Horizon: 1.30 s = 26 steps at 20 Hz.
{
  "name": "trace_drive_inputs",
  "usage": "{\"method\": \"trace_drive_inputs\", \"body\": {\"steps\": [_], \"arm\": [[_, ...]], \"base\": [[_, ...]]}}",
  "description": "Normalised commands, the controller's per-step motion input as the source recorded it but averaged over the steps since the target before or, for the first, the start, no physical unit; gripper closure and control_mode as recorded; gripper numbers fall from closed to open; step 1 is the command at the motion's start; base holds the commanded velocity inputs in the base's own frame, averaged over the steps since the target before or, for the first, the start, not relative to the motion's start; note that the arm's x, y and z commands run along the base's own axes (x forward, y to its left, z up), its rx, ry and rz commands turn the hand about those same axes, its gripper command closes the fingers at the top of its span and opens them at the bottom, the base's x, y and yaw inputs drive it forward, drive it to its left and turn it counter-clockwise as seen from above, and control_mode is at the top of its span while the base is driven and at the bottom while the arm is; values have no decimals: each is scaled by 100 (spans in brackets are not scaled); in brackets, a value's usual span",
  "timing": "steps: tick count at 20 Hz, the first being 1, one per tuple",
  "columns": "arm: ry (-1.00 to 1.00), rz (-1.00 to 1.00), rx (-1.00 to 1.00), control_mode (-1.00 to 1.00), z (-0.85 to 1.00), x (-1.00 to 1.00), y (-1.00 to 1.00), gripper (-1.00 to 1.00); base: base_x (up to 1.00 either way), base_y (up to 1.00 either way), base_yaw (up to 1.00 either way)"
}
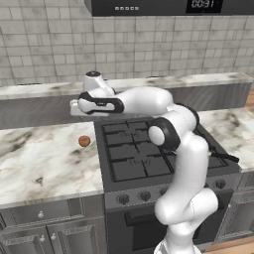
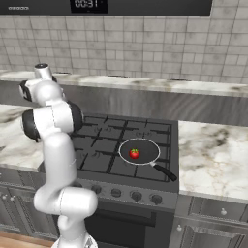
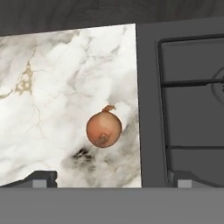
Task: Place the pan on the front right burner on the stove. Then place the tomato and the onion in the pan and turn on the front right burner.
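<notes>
stove [image 2: 128, 145]: pan [image 2: 139, 151] body hidden behind arm in left base view.

— Base views? Set behind the arm at 7 and 5 o'clock, facing forward and down, sharing the stove [image 1: 144, 154].
— Hand view? Close above the counter [image 3: 57, 87], looking straight down, stove edge at 3 o'clock.

The white arm rises from its base, bends at a dark elbow joint and reaches toward ten o'clock in the left base view, forearm level, wrist turned downward. In the hand view, the claw [image 3: 111, 178] has its two dark fingertips [image 3: 41, 178] spread wide apart, holding nothing.
</notes>
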Motion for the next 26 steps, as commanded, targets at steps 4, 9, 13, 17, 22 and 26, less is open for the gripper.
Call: {"method": "trace_drive_inputs", "body": {"steps": [4, 9, 13, 17, 22, 26], "arm": [[3, 3, 0, -100, -3, 34, 19, -100], [7, 3, 0, -100, -10, 17, 14, -100], [11, 1, -2, -100, -18, 0, 1, -100], [10, 2, -1, -100, -34, 0, 0, -100], [7, 3, 0, -100, -43, 1, 0, -100], [5, 3, 0, -100, -46, 5, 0, -100]], "base": [[0, 0, 0], [0, 0, 0], [0, 0, 0], [0, 0, 0], [0, 0, 0], [0, 0, 0]]}}
